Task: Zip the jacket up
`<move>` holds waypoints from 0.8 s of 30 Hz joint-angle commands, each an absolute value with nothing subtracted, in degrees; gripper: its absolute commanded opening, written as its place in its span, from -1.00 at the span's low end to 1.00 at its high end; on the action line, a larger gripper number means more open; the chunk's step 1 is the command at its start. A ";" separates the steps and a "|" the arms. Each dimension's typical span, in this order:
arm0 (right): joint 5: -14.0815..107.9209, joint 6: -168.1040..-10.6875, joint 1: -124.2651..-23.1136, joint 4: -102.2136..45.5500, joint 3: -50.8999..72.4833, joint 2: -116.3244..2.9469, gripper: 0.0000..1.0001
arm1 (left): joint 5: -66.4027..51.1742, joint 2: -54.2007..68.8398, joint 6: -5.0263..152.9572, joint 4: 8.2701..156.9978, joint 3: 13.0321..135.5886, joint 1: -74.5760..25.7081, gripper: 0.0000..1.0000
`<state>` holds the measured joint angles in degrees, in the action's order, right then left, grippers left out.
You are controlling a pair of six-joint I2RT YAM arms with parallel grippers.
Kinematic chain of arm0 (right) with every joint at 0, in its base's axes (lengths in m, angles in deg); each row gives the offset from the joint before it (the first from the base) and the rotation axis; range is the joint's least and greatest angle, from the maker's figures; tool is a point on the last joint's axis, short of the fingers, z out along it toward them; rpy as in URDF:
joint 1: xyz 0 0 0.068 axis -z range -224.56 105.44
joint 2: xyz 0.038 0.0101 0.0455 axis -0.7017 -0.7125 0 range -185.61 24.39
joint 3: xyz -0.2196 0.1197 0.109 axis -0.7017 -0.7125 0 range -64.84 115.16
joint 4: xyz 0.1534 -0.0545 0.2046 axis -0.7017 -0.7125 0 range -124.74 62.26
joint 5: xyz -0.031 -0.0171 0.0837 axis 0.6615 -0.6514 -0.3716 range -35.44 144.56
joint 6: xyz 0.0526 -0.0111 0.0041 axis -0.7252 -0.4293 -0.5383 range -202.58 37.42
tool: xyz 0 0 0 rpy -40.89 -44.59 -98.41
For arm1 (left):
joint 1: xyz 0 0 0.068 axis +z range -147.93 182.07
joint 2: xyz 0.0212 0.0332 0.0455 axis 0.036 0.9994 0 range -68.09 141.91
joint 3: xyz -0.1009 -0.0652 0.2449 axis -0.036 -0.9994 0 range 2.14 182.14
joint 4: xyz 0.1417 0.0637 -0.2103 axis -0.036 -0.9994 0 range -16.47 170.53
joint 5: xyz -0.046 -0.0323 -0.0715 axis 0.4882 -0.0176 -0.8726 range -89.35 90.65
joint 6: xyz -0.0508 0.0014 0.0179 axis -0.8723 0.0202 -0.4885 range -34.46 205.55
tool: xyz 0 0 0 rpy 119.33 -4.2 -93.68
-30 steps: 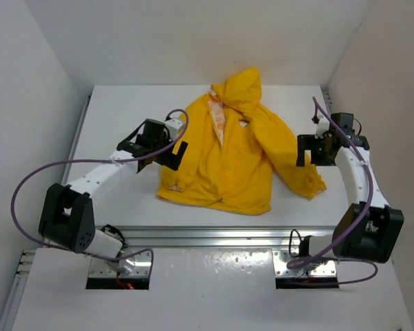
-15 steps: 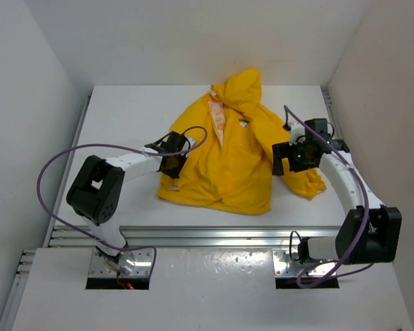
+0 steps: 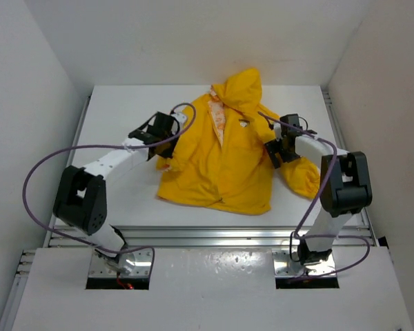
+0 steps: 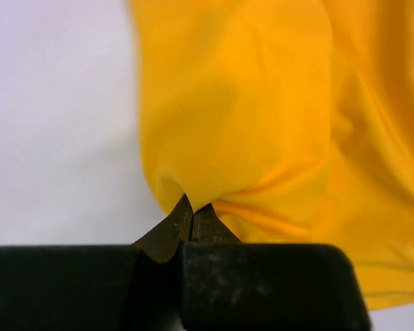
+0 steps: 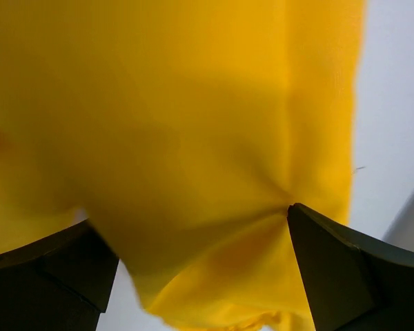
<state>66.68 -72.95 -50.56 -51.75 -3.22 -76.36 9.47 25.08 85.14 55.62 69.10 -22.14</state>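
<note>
Since a second ago we see the right arm swung inward, left gripper (image 4: pixel 192 210) now pinched tight on a fold of the bright yellow thin-fabric hooded jacket (image 3: pixel 228 165), spread on the white table (image 3: pixel 117 103), right gripper (image 5: pixel 193 221) gaping wide over its cloth

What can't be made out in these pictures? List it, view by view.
- Top view: the zipper of the jacket is too small to see, and folded fabric covers the front edge.
- Left wrist view: the frame edge crops the cloth, so I cannot tell which part the shut left end effector pinches.
- Right wrist view: the close fabric is blurred, so I cannot tell whether the open right end effector touches it.
</note>
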 commanded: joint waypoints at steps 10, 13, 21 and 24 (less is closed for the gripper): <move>80.23 -68.43 -37.89 -42.32 7.30 -80.81 0.85 | 17.17 17.33 86.86 63.57 74.74 -7.26 -1.00; 79.97 -68.43 -35.78 -44.77 9.68 -81.25 0.88 | 24.42 21.90 86.07 64.27 75.26 -6.11 -0.77; 43.53 -72.48 -34.54 -64.63 7.15 -62.46 1.00 | 0.35 12.44 93.52 65.67 69.04 -1.63 0.99; 22.71 -69.66 -36.90 -74.74 7.49 -57.09 1.00 | -18.47 7.33 105.73 54.31 69.03 -6.00 0.96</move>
